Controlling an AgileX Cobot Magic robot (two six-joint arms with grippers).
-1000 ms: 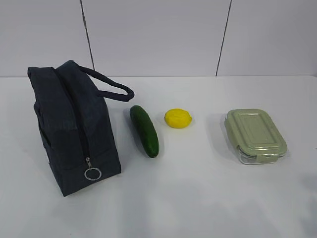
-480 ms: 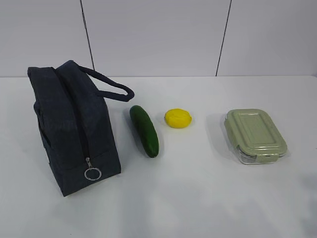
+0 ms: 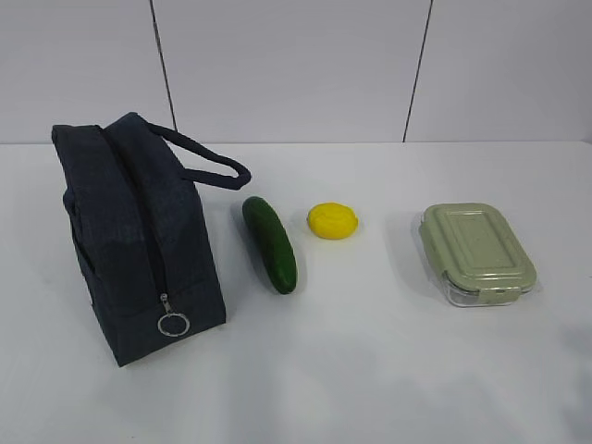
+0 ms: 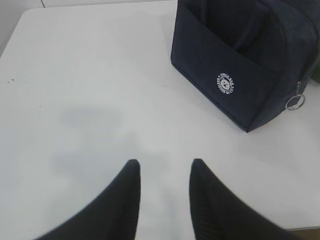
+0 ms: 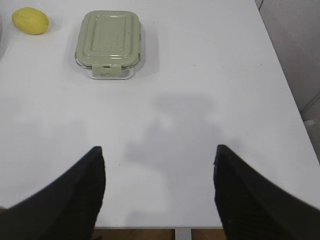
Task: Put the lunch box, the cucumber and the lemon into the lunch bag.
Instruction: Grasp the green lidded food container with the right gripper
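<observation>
The navy lunch bag (image 3: 139, 240) stands zipped at the left of the white table, its ring pull (image 3: 173, 324) low on the front. The dark green cucumber (image 3: 269, 243) lies just right of it, then the yellow lemon (image 3: 333, 220), then the lunch box (image 3: 476, 252) with its sage-green lid. No arm shows in the exterior view. My left gripper (image 4: 165, 164) hovers open over bare table, short of the lunch bag (image 4: 240, 55). My right gripper (image 5: 159, 150) is open wide near the table's front edge, with the lunch box (image 5: 107, 44) and lemon (image 5: 30, 21) far ahead.
A grey panelled wall rises behind the table (image 3: 370, 370). The table's right edge (image 5: 287, 95) and front edge show in the right wrist view, its left edge (image 4: 12, 37) in the left wrist view. The bag's loop handle (image 3: 208, 166) droops toward the cucumber.
</observation>
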